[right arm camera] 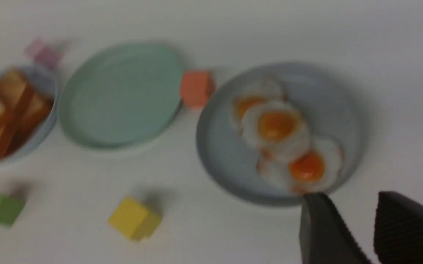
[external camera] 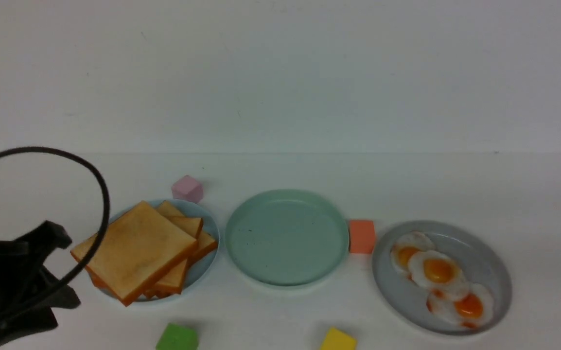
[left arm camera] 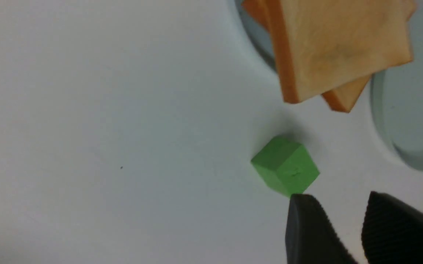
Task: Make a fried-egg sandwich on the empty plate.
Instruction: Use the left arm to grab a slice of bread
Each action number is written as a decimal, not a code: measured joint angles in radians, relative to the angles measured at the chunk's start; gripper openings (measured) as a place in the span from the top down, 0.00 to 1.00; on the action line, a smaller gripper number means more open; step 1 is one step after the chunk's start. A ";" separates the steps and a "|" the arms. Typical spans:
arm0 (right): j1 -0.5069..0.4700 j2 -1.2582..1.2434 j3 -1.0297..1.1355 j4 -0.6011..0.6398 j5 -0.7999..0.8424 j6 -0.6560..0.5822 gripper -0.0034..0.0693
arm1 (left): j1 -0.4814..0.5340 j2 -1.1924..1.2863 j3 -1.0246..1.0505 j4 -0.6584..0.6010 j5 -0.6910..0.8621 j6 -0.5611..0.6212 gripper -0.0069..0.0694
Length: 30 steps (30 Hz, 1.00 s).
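The empty mint-green plate (external camera: 286,272) sits in the middle of the table, with nothing on it. A loose pile of toast slices (external camera: 139,250) lies on a pale blue plate (external camera: 211,233) to its left. Three fried eggs (external camera: 438,270) lie on a grey plate (external camera: 497,272) to its right. No stacked sandwich shows in any view. My left gripper (left arm camera: 338,200) is open and empty, well above bare table next to the green cube (left arm camera: 284,168), short of the toast (left arm camera: 339,44). My right gripper (right arm camera: 347,198) is open and empty, high above the table, to the right of the grey plate (right arm camera: 211,146).
Small cubes lie around the plates: pink (external camera: 187,188) behind the toast, orange (external camera: 361,236) between the mint and grey plates, green (external camera: 177,338) and yellow (external camera: 339,340) at the front edge. My left arm (external camera: 13,282) and its cable loop stand at the front left.
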 joint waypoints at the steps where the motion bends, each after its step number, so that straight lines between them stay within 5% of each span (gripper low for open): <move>1: 0.010 0.008 0.000 0.021 0.011 -0.022 0.62 | 0.000 0.048 0.000 -0.007 -0.012 0.001 0.58; 6: 0.017 0.013 0.000 0.073 0.015 -0.082 0.62 | 0.000 0.184 0.000 -0.051 -0.112 0.040 0.49; 15: 0.017 0.016 0.000 0.084 0.014 -0.097 0.62 | 0.000 0.369 0.000 -0.344 -0.331 0.364 0.36; 23: 0.017 0.016 0.000 0.101 0.017 -0.100 0.62 | 0.000 0.446 0.000 -0.456 -0.446 0.449 0.37; 30: 0.017 0.016 0.000 0.103 0.017 -0.100 0.62 | 0.000 0.459 -0.001 -0.472 -0.453 0.455 0.50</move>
